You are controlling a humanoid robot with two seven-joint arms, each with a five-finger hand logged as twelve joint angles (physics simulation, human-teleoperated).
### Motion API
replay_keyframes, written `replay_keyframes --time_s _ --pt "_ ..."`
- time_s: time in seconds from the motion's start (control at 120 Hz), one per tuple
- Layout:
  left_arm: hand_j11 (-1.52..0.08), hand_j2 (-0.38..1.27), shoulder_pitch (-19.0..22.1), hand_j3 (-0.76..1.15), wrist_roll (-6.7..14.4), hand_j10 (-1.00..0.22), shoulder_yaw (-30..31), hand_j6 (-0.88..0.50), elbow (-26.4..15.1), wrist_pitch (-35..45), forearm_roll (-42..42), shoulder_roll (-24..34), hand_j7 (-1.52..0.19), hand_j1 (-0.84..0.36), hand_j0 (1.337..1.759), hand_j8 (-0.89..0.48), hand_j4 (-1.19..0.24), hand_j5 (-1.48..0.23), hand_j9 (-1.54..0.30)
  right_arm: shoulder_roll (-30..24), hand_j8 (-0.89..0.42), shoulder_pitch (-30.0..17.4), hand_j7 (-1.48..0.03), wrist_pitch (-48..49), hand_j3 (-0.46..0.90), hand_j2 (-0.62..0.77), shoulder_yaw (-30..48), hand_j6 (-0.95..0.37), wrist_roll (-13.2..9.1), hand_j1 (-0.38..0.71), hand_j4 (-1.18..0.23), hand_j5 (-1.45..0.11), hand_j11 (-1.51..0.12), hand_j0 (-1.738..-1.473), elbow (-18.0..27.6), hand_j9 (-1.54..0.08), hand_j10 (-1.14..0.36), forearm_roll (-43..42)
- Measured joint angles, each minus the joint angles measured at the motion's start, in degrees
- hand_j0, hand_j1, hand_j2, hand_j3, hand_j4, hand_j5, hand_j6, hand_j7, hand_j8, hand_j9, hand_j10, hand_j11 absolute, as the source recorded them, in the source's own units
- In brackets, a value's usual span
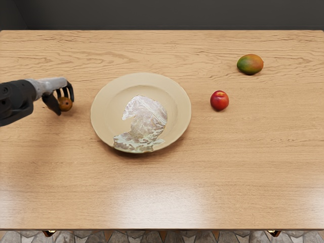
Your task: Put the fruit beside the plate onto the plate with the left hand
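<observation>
Left robot hand [58,94]: small fruit [65,104] is being held in curled fingers.
Next: a firm grip is being called for before lifting to the plate [101,109].

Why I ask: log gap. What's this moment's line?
left hand: shut on small brown fruit | fruit: left of plate | right hand: not in view

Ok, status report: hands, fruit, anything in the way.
Left hand curled around small brown fruit, beside plate left rim. Fruit not on plate yet. Right hand not in view. Crumpled pale sheet covers plate's middle; red apple, mango off right.
</observation>
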Motion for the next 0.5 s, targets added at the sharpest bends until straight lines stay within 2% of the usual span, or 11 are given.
replay_keyframes --time_s 0.108,0.117,0.217,0.333,0.5 --pt "-0.98 0.39 -2.4 0.00 0.9 -0.69 -0.1 -0.44 -2.6 -1.4 -2.6 1.7 -0.98 -0.35 1.653 -0.51 -0.56 -0.99 -0.98 0.0 -0.03 0.0 -0.04 0.0 0.00 -0.01 0.0 -0.03 0.0 -0.31 -0.03 -0.04 -0.04 -1.658 -0.1 -0.04 -0.03 0.0" --pt "-0.98 0.37 -2.7 0.00 1.0 -0.69 -0.1 -0.48 -2.8 -1.4 -2.8 1.8 -0.98 -0.35 1.653 -0.52 -0.57 -0.98 -0.98 0.0 -0.03 0.0 -0.04 0.0 0.00 -0.01 0.0 -0.03 0.0 -0.31 -0.03 -0.04 -0.04 -1.658 -0.1 -0.04 -0.03 0.0" --pt "-1.02 0.42 -4.4 0.00 1.9 -0.73 -0.1 -0.44 -4.8 -2.5 -5.4 2.5 -1.02 -0.37 1.653 -0.52 -0.54 -1.04 -1.02 0.0 -0.03 0.0 -0.04 0.0 0.00 -0.01 0.0 -0.03 0.0 -0.31 -0.03 -0.04 -0.04 -1.658 -0.2 -0.04 -0.03 0.0" --pt "-1.06 0.41 -5.9 0.00 2.5 -0.76 -0.9 -0.41 -6.2 -3.5 -7.5 2.6 -1.06 -0.35 1.653 -0.50 -0.52 -1.10 -1.05 0.0 -0.03 0.0 -0.04 0.0 0.00 -0.01 0.0 -0.03 0.0 -0.31 -0.03 -0.04 -0.04 -1.658 -0.4 -0.04 -0.03 0.0" --pt "-1.09 0.40 -8.9 0.00 3.0 -0.79 -1.5 -0.44 -7.1 -5.2 -10.3 2.6 -1.09 -0.33 1.653 -0.55 -0.55 -1.11 -1.08 0.0 -0.03 0.0 -0.04 0.0 0.00 -0.01 0.0 -0.03 0.0 -0.31 -0.03 -0.04 -0.04 -1.658 -0.4 -0.04 -0.03 0.0"
